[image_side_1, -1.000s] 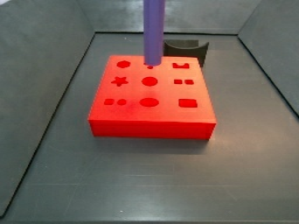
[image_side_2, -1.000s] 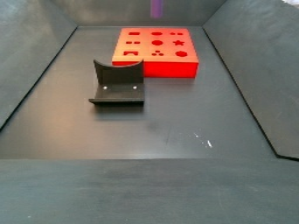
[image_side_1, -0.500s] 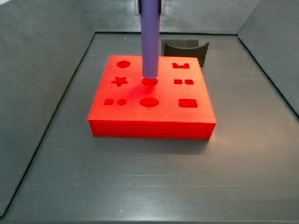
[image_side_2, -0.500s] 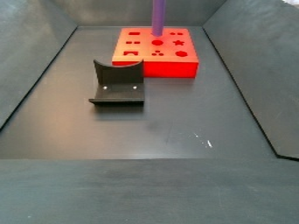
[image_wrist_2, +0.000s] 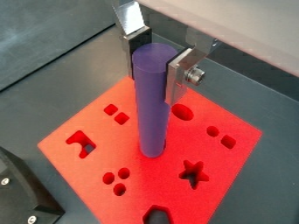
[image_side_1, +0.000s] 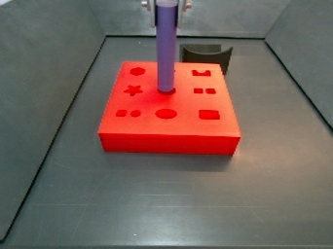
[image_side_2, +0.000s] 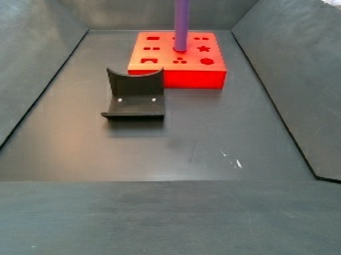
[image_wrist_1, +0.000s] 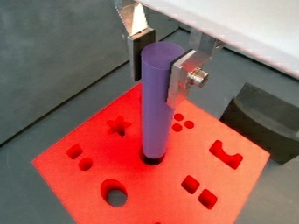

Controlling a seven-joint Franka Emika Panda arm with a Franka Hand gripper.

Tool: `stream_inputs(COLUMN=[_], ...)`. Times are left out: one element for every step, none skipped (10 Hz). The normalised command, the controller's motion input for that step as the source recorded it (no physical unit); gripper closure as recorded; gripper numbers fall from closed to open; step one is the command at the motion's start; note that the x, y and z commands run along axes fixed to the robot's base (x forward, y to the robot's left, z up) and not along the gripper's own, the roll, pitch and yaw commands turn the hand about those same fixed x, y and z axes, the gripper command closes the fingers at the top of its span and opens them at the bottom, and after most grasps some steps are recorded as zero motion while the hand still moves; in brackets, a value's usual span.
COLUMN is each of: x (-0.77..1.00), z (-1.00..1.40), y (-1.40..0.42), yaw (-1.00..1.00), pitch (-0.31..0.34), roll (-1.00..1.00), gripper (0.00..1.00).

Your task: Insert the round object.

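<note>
The round object, a long purple cylinder [image_side_1: 166, 49], stands upright with its lower end just above the round centre hole of the red block [image_side_1: 169, 122]. It shows in both wrist views [image_wrist_1: 156, 101] [image_wrist_2: 149, 101] and in a side view [image_side_2: 181, 25]. My gripper [image_wrist_1: 162, 54] is above the block, shut on the cylinder's upper end, with the silver fingers [image_wrist_2: 181, 72] pressed on its sides. In a side view the gripper [image_side_1: 166, 4] is at the top edge.
The red block [image_side_2: 177, 60] has several shaped holes: star, squares, circles. The fixture, a dark L-shaped bracket [image_side_2: 134, 97], stands on the dark floor in front of the block; it also shows behind the block [image_side_1: 208, 53]. Grey walls enclose the floor.
The gripper has lowered the purple cylinder towards the centre hole, which its lower end is now just above.
</note>
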Motion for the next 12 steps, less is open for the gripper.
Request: stream_inputs(x=[0.0, -0.04, -0.02, 0.17, 0.21, 0.29, 0.19, 0.09, 0.1, 0.04, 0.0, 0.0], z=[-0.2, -0.19, -0.22, -0.2, -0.22, -0.19, -0.26, -0.37, -0.53, -0.61, -0.68, -0.68], y=[0.0, -0.1, -0.04, -0.09, -0.05, -0.07, 0.0, 0.0, -0.02, -0.04, -0.03, -0.06], yaw=[0.0, 0.0, 0.0, 0.03, 0.03, 0.08, 0.04, 0.0, 0.0, 0.0, 0.01, 0.01], pitch=[-0.04, -0.043, -0.05, -0.059, -0.04, -0.033, -0.031, -0.036, -0.056, -0.034, -0.033, -0.049], roll=[0.0, 0.0, 0.01, 0.03, 0.07, 0.06, 0.09, 0.13, 0.16, 0.23, 0.24, 0.22], gripper=[1.0, 1.0, 1.0, 1.0, 1.0, 1.0, 1.0, 1.0, 1.0, 1.0, 1.0, 1.0])
